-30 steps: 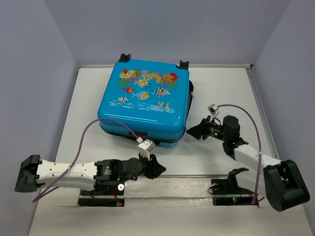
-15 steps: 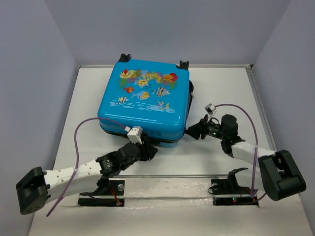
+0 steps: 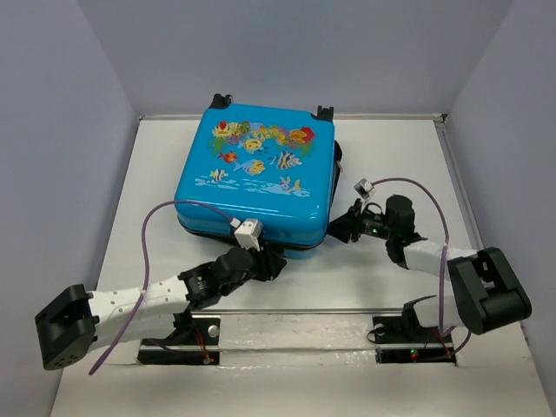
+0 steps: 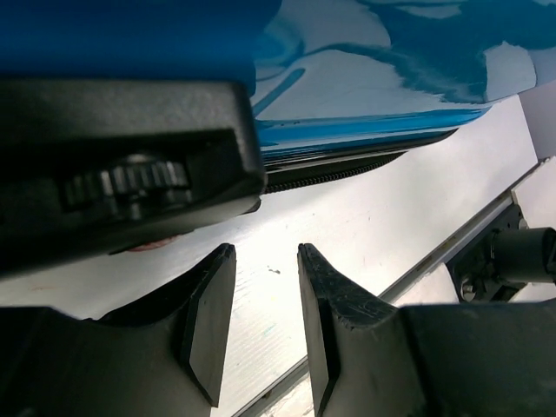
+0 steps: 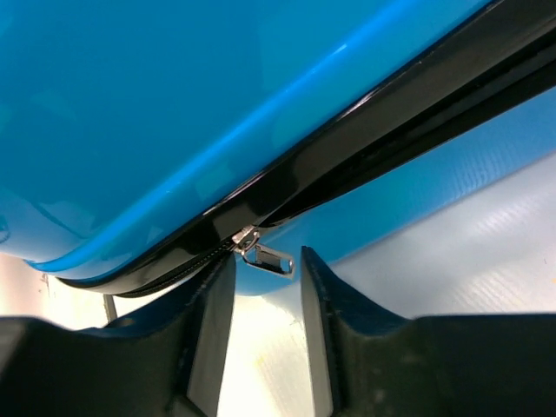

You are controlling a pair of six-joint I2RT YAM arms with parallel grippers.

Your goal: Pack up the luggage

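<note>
The luggage (image 3: 256, 169) is a bright blue hard-shell suitcase lying flat, lid down, fish print up. My left gripper (image 3: 271, 261) is open and empty at its near edge; in the left wrist view (image 4: 265, 252) only bare table shows between the jaws, with the blue shell (image 4: 391, 78) and black zipper edge (image 4: 347, 169) just beyond. My right gripper (image 3: 337, 229) is open at the suitcase's near right corner. In the right wrist view (image 5: 267, 265) the silver zipper pull (image 5: 276, 259) hangs between the fingertips, untouched, below the black zipper edge (image 5: 365, 165).
The suitcase's black wheels (image 3: 221, 102) point to the back wall. Walls close in the table (image 3: 391, 156) on the left, back and right. A metal rail (image 3: 295, 311) runs along the near edge by the arm bases. A black toothed part (image 4: 130, 178) fills the upper left of the left wrist view.
My left gripper has swung from the table in front up to the suitcase's near edge. My right gripper has moved left, closer to the near right corner and the zipper pull.
</note>
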